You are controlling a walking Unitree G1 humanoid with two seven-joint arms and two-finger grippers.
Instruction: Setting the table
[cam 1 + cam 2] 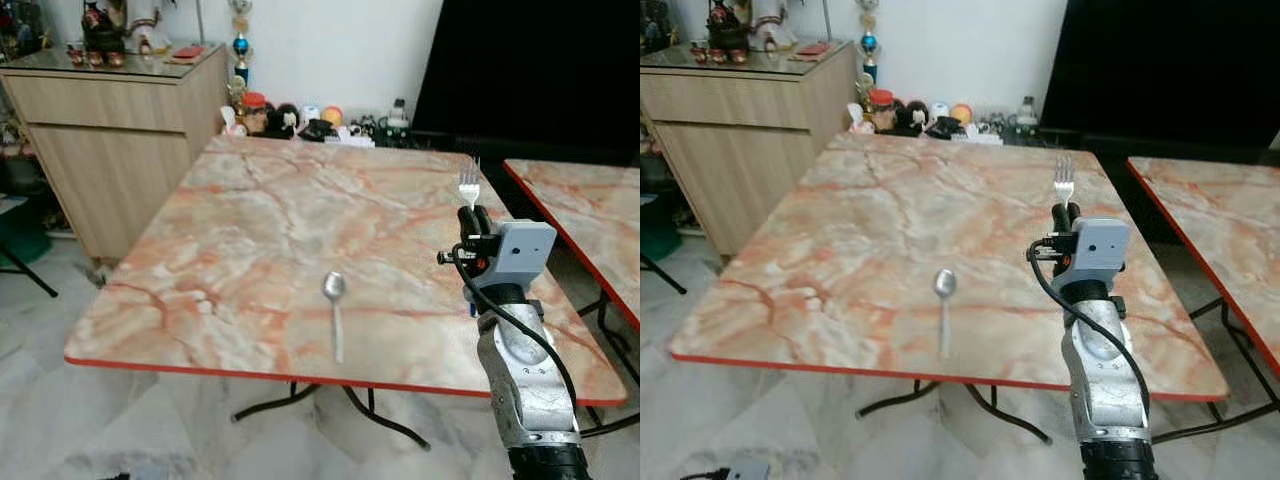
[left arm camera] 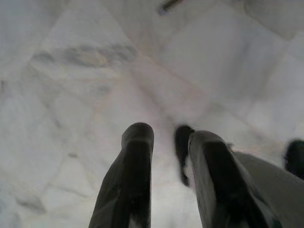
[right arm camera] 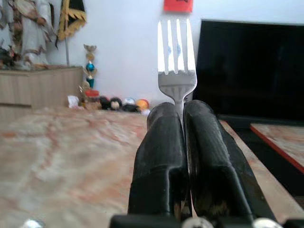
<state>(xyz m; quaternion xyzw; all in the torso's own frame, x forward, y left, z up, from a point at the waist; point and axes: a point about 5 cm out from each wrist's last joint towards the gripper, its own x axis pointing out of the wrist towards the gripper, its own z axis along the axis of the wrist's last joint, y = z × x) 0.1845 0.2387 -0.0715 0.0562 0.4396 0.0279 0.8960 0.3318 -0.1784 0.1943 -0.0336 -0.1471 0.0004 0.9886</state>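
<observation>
My right end effector (image 1: 476, 217) pinches the fork (image 1: 469, 181) about level above the tabletop's (image 1: 250, 230) right edge. Next I judge it needs laying beside the spoon (image 1: 335, 305) near the front edge.

One spoon (image 1: 334, 300) lying on the near bench (image 1: 250, 230), one fork (image 1: 469, 182) held about level, so two pieces of cutlery. Two marble benches, the second (image 1: 590, 215) off to the right. One wooden cabinet (image 1: 110, 130) at the back.
</observation>
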